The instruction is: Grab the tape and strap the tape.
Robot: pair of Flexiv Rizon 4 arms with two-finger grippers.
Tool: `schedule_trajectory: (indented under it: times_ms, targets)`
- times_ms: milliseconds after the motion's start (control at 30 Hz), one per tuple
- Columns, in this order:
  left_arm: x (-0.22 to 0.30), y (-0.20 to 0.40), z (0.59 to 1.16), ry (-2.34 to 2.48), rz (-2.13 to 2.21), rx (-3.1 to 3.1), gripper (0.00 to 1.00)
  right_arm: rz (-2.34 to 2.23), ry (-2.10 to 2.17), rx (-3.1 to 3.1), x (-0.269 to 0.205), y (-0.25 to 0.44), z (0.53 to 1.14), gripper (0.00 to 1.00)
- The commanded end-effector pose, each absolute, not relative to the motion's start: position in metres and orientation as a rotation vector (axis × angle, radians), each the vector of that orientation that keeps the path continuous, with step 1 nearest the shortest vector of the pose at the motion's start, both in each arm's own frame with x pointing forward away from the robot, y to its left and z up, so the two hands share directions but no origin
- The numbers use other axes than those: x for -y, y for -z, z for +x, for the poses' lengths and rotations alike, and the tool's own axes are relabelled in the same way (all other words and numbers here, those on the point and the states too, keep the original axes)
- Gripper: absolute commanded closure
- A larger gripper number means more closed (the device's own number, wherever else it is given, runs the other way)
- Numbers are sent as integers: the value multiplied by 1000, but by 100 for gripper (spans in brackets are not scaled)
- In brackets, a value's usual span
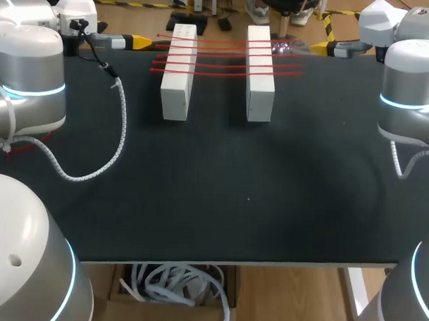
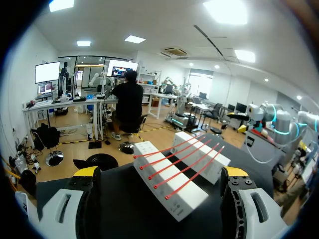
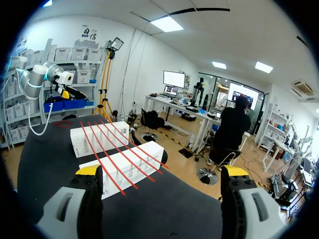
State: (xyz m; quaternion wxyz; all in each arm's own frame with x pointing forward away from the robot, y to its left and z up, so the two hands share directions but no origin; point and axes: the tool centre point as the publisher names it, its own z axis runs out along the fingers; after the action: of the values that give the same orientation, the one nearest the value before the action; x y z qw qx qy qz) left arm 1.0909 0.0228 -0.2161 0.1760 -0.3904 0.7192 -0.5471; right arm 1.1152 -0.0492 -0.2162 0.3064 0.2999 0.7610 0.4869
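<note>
Five red tapes [image 1: 221, 62] are stretched side by side across two white blocks [image 1: 178, 75], which stand apart at the far middle of the counter [image 1: 213, 203]. Each strip bridges the gap between the blocks and runs past the outer edges on both sides. Judged from that, much of the strapping looks done. The nearer part of both block tops is bare, so there is room for more strips.

The left pincer [image 1: 138, 41] sits at the far left, just beside the strip ends on the left block. Its wrist view shows the fingers spread wide with nothing between them. The right pincer [image 1: 321, 47] mirrors it at the far right, beside the strip ends on the right block, also wide and empty. Neither touches tape or block.

A small red mark [image 1: 17, 149] lies at the left edge under the left arm. It may be spare tape, but it is too small to tell.

If another strip is wanted, the whole cycle is left: grasp both ends, pull taut, lay it across.
</note>
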Motion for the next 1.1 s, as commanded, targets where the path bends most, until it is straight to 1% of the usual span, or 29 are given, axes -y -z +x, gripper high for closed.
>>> schedule_trajectory:
  times_ms: [33, 600, 767, 1000, 1100]
  targets:
    - [-22, 217, 1091, 1551, -1104, -2031, 0, 793, -1290, -2013, 50, 216, 1115, 0]
    - [-22, 217, 1091, 1551, -1104, -2031, 0, 793, -1290, -2013, 50, 216, 1115, 0]
    - [-22, 225, 1079, 1578, -936, -2192, 0, 793, -1290, -2013, 50, 216, 1115, 0]
    - [-9, 231, 1052, 1710, -434, -2398, 0, 793, -1290, -2013, 50, 216, 1115, 0]
    - [-9, 231, 1052, 1710, -434, -2398, 0, 793, -1290, -2013, 50, 216, 1115, 0]
